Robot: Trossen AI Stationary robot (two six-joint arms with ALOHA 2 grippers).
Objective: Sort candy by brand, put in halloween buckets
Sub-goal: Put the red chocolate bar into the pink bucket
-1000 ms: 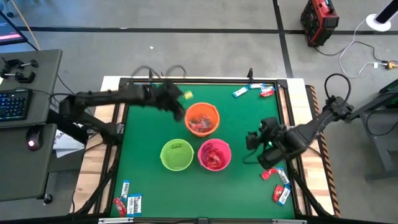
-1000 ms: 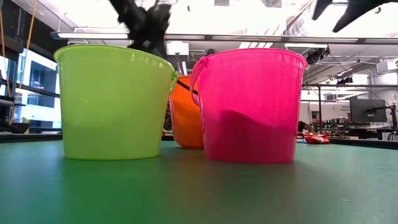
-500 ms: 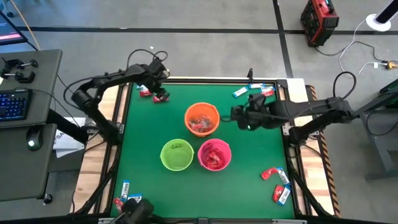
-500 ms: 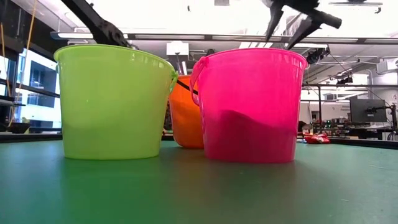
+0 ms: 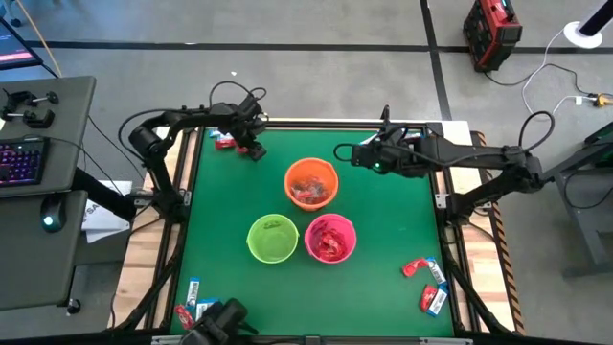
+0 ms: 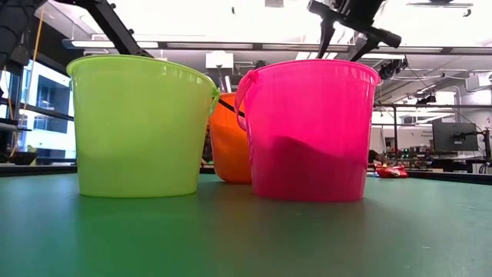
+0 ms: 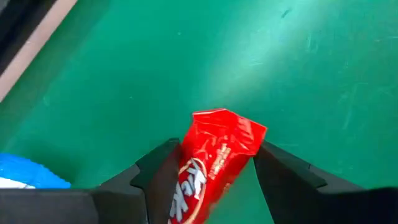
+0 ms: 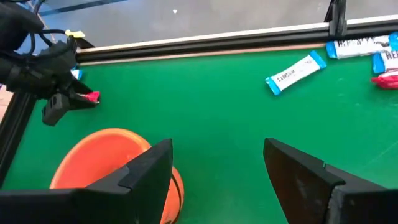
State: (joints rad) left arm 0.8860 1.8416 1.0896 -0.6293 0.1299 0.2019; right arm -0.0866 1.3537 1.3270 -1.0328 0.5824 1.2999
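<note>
Three buckets stand mid-table: orange (image 5: pixel 311 182), lime green (image 5: pixel 272 238) and hot pink (image 5: pixel 330 239); the orange and pink ones hold red candy. My left gripper (image 5: pixel 254 149) is at the table's far-left corner, part open around a red candy (image 7: pixel 225 134). My right gripper (image 5: pixel 343 153) hovers open and empty just beyond the orange bucket's far-right side, and shows above the pink bucket (image 6: pixel 307 131) in the low view. Loose candies lie flat on the green mat at the far right (image 5: pixel 372 143), near right (image 5: pixel 414 267) and near left (image 5: pixel 196 309). My left gripper has the red candy between its two part-open fingers (image 7: pixel 163 171), which lie along the wrapper's two long sides (image 7: pixel 193 165). The wrapper's crumpled free end (image 7: pixel 227 120) sticks out past the fingertips, just over the mat. Whether it rests on the mat I cannot tell.
Another red candy (image 5: pixel 224 143) and a blue-and-white one (image 7: pixel 25 173) lie beside my left gripper near the table's raised black frame (image 5: pixel 287 123). Blue-and-white candies (image 8: pixel 297 71) lie ahead of my right gripper. Bare mat lies between the buckets and the far edge.
My left gripper has swung from above the orange bucket's far-left rim to the far-left corner, where it is down on the red candy. My right gripper has travelled from the near-right area beside the pink bucket toward the far edge and leftward, beside the orange bucket.
</note>
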